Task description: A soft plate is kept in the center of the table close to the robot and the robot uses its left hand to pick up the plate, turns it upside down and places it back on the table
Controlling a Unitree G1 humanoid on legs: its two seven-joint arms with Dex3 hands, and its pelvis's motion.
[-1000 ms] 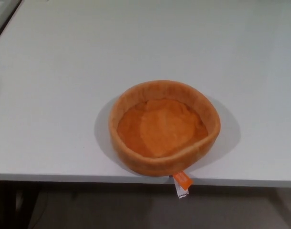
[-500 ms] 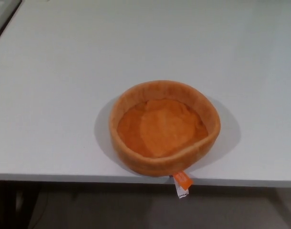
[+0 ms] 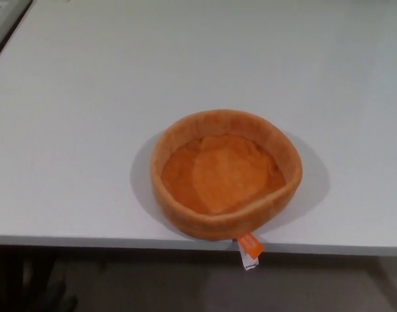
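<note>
An orange soft plate [image 3: 224, 175] with a raised plush rim rests right side up on the white table [image 3: 88, 130], close to the near edge and slightly right of centre. An orange and white tag [image 3: 248, 249] hangs from its front rim over the table edge. The dark fingers of my left hand just show at the bottom left of the head view.
The table's near edge [image 3: 88, 242] runs across the bottom of the picture, with dark floor below it. A dark strip [image 3: 6, 26] marks the table's far left corner.
</note>
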